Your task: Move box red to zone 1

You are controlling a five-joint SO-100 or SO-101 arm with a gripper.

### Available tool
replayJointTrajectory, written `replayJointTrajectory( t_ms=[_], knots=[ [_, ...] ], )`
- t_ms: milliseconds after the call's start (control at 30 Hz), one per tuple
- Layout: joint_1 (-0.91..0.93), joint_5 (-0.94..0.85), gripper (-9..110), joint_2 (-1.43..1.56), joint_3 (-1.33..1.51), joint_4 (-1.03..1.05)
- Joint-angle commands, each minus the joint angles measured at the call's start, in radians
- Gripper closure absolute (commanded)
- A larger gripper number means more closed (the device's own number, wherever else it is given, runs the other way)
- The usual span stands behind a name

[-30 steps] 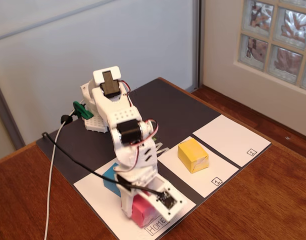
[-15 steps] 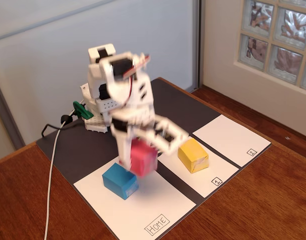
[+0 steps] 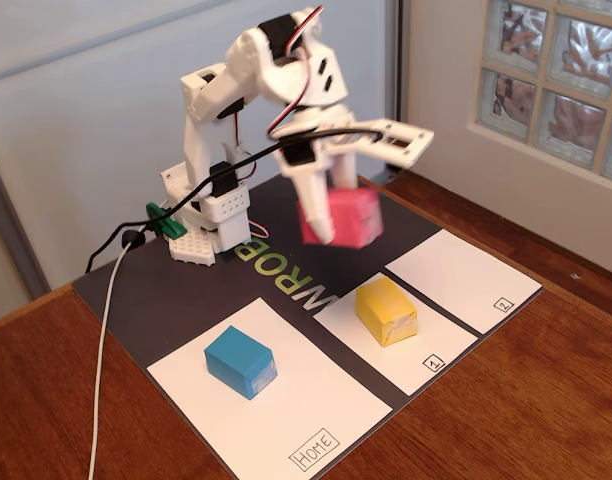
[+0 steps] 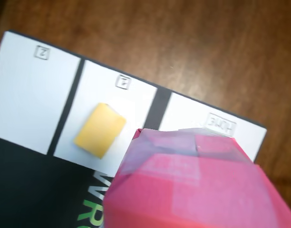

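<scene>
Box red (image 3: 344,217) is up in the air, pinched betw. the fingers (image 3: 331,215) of the white arm (image 3: 248,90), above the dark mat (image 3: 176,290) & clear of it. Fixed view: one white finger runs down the block's near-left face; block looks a bit blurred. It hangs over the mat's back part, behind the white panels, not over any of them.

Zone 1 (image 3: 361,345) is the middle panel, w/ a boxed "1" at its near corner. A yellow block (image 3: 386,310) sits on it. Zone 2 panel (image 3: 466,275) lies just to the right in fixed view, split off by a dark strip. HOME sheet (image 3: 306,420) lies left, w/ a blue block (image 3: 241,362) resting on it.

Wrist view: box red (image 4: 198,190) fills the lower right, taped shiny end toward the cam. Below it: yellow block (image 4: 99,129) on zone 1 (image 4: 131,102), panel 2 at left, HOME sheet (image 4: 183,111) partly hidden behind the red block. Fingers themselves not visible here.

Mat lies on a brown wooden worktop (image 3: 546,400).
</scene>
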Motion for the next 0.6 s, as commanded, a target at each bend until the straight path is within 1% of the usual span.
replayJointTrajectory(
  t_ms=[0, 200, 567],
  knots=[
    [-0.061, -0.002, 102, 0.021, -0.052, 0.009],
    [-0.086, -0.037, 102, -0.072, -0.052, -0.04],
    [-0.114, -0.072, 102, -0.236, -0.052, -0.055]
  ],
)
